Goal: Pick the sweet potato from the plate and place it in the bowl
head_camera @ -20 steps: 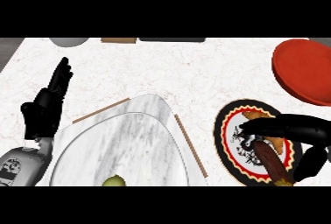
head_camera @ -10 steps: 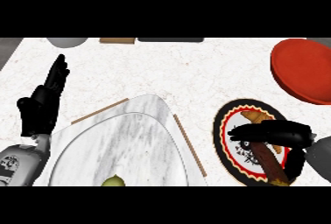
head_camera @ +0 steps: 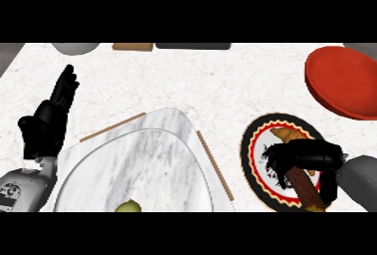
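Now I have my right hand (head_camera: 305, 155) curled, fingers clamped on the potato (head_camera: 303, 185); next, lift toward the bowl (head_camera: 346, 79).

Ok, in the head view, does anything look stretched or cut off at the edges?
Head view: the plate looks taller than wide, stretched by the steep angle; the red bowl is cut by the right edge; the right hand hides part of the sweet potato.
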{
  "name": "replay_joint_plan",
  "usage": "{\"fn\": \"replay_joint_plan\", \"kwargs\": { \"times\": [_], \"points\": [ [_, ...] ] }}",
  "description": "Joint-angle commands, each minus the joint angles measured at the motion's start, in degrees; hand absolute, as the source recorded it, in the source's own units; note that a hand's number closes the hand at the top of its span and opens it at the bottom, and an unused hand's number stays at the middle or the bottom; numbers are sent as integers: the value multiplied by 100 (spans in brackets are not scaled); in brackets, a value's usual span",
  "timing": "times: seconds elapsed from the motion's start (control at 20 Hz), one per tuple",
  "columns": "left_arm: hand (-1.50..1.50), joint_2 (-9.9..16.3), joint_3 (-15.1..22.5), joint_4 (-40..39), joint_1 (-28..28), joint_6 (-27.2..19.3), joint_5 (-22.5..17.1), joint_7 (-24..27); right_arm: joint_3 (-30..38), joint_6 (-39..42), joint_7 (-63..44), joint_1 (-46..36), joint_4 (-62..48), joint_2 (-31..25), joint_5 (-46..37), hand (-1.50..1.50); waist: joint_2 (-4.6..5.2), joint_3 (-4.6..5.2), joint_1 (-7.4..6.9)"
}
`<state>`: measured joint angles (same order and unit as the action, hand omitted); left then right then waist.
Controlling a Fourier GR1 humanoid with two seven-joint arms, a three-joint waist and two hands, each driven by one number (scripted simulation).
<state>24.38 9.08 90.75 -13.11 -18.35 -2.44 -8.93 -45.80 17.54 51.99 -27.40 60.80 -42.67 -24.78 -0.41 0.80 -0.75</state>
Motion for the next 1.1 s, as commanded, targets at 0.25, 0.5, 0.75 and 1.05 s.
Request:
{"fn": "replay_joint_plan", "kwargs": {
  "times": [0.25,0.5,0.75,1.05],
  "points": [
    [0,-143,-18,81,94,-100,234,-73,-117,-86,1064,468,-187,105,72,150,47,-87,53],
    [0,61,-338,-118,-75,288,-3,24,283,225,1307,18,-158,1,565,150,60,-84,17],
    [0,-125,-132,-113,56,95,156,24,1174,-742,-3192,-213,-503,1207,982,150,-14,-32,161],
    [0,-80,-225,-158,-4,90,139,-23,1960,-2353,-5481,-680,-321,2578,1226,150,-80,-46,191]
  ]
}}
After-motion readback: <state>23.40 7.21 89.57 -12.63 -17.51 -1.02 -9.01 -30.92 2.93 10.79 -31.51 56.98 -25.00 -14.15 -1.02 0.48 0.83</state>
